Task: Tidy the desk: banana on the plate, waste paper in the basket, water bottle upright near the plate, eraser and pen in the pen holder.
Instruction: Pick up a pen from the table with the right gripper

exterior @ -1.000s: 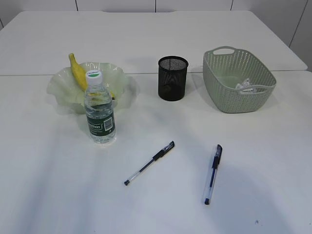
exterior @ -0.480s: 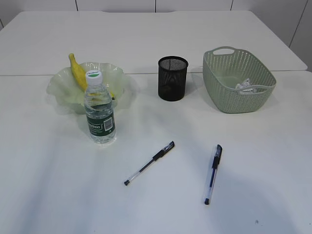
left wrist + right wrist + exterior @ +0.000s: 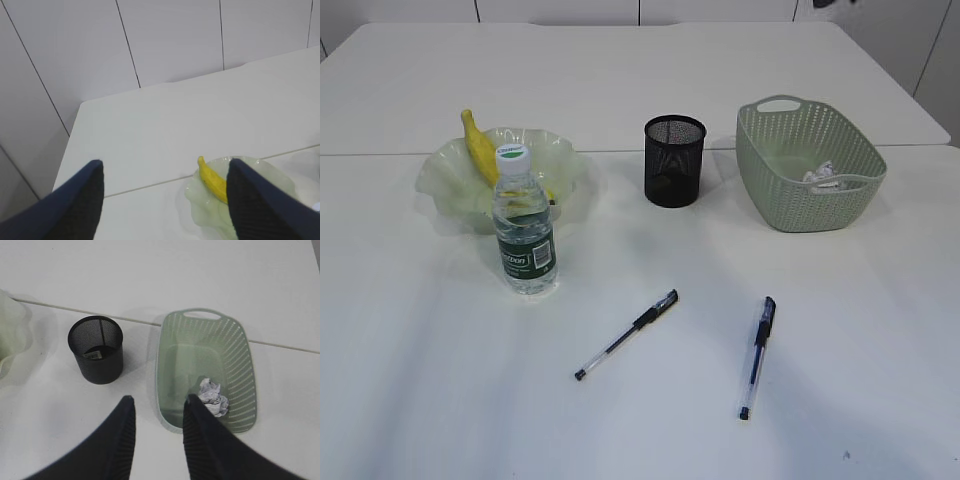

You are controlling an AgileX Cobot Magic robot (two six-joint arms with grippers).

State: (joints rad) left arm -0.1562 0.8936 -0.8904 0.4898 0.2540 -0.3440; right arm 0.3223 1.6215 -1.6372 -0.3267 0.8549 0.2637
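Desk partly tidied, 2 pens left on the table.

The banana (image 3: 478,146) lies on the plate (image 3: 445,180) at 10 o'clock, the bottle (image 3: 524,224) upright just in front. Paper (image 3: 822,174) sits in the basket (image 3: 790,205) at 2 o'clock, the holder (image 3: 674,160) at 12. The 2 pens (image 3: 627,334) (image 3: 757,342) lie near center, apart. Left gripper (image 3: 165,172) jaws stand wide apart and empty; right gripper (image 3: 159,410) jaws partly apart, empty.

Left gripper (image 3: 162,200) jaws wide apart, empty; right gripper (image 3: 157,437) part-open, empty.
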